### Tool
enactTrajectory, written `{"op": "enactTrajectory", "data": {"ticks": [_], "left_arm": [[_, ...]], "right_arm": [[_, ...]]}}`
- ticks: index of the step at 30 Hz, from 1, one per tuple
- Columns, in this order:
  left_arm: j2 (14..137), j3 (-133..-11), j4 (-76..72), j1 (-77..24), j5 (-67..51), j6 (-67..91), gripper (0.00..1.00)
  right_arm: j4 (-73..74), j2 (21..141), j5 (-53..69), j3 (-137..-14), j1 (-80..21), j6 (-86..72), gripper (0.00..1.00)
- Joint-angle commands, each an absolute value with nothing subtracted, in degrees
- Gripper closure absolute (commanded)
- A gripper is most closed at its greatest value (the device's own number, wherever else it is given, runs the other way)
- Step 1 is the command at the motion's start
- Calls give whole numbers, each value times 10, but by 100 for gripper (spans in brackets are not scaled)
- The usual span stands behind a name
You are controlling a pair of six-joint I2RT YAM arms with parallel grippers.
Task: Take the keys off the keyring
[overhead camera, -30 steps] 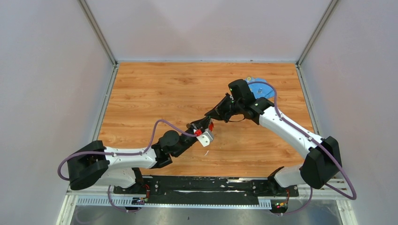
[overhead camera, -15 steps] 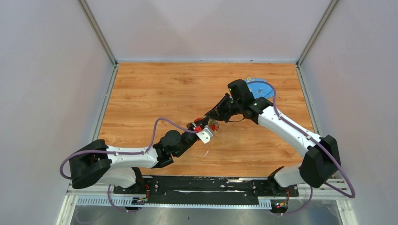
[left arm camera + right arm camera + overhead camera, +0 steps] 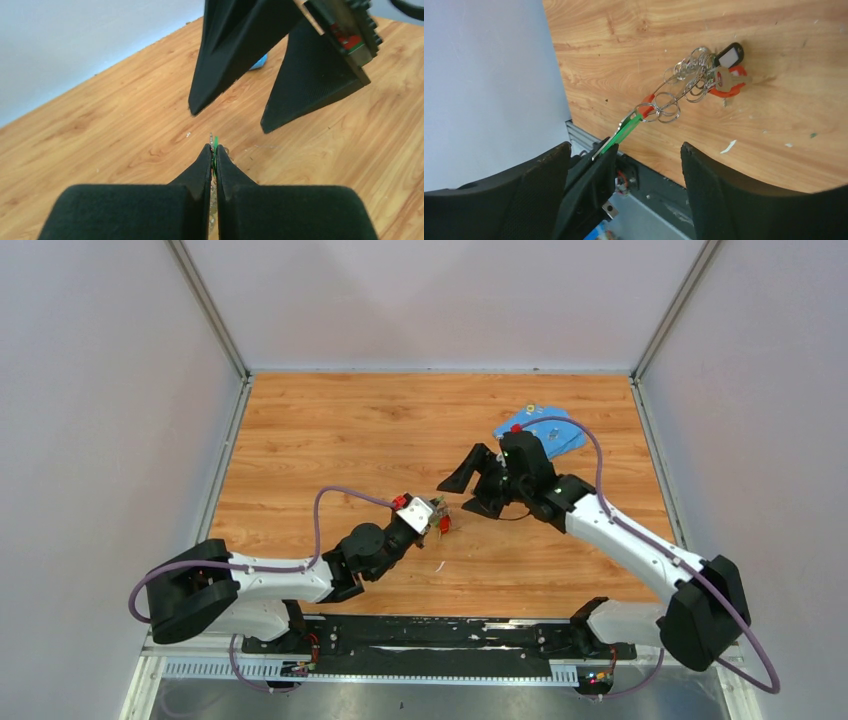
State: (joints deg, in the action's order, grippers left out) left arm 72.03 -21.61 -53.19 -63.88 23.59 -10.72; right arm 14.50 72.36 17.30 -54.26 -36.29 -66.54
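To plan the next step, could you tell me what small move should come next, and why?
Probably move the open, empty right gripper onto the keyring and close on it. The left gripper is shut on a green key, with the keyring and other keys trailing from it, so a second hold seems needed to work keys off.

High overhead; close, opposed wrist views sharing keys [image 3: 723,76]

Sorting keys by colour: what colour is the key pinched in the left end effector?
The key is green, clearest in the right wrist view.
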Motion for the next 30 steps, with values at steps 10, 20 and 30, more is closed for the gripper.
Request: {"op": "enactTrajectory", "data": {"ticks": [10,20,30], "left_arm": [[679,-209,-478,-610,258,82,100],[658,-242,-391,-571,210,173,100],[634,-275,-321,-543,192,217,100]], "right_arm": [[-283,528,64,-248,-368,-279,21],[-398,599,204,-226,-390,2,43],[-421,671,213,-243,-440,163,44]]}}
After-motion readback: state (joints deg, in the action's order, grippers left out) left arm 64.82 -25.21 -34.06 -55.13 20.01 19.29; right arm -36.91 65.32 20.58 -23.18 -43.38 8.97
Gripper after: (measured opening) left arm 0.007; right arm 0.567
